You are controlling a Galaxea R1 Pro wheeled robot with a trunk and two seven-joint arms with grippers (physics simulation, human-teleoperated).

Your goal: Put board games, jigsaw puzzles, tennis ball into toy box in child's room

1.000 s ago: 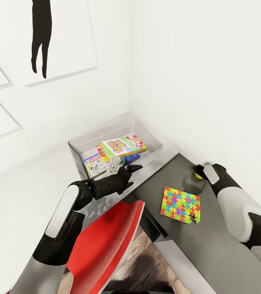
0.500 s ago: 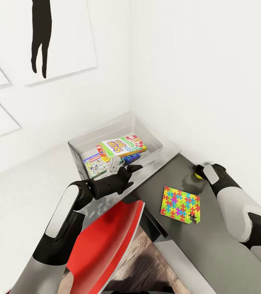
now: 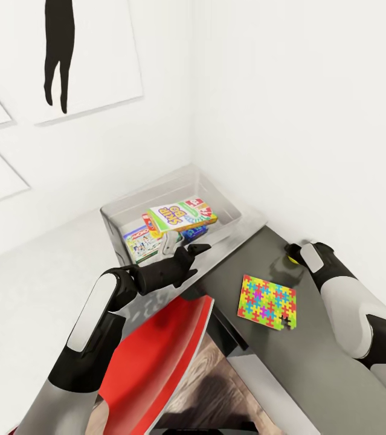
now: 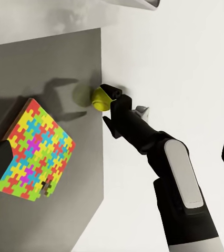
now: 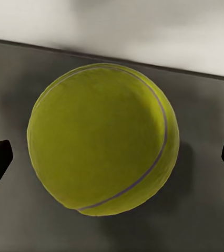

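Right gripper [image 5: 112, 157] sat spread wide around the tennis ball [image 5: 103, 138], its two dark fingertips showing at either side with clear gaps to the ball, so it had not closed on anything. The ball lay on the dark wing of the desk [image 3: 313, 362], close to the wall.

Left gripper [image 3: 194, 248] hovered just beside the near rim of the toy box [image 3: 229, 208], holding nothing; whether its fingers were parted or together I could not tell.

As for progress: the Skip-Bo game [image 3: 182, 215] lay on top inside the box, with the Monopoly game [image 3: 138, 241] and a blue box [image 3: 194, 232] under it (so all three games looked done). One jigsaw puzzle [image 3: 267, 301] was lying flat on the dark wing, near the ball. Ball and that puzzle were left to move, by my reckoning.
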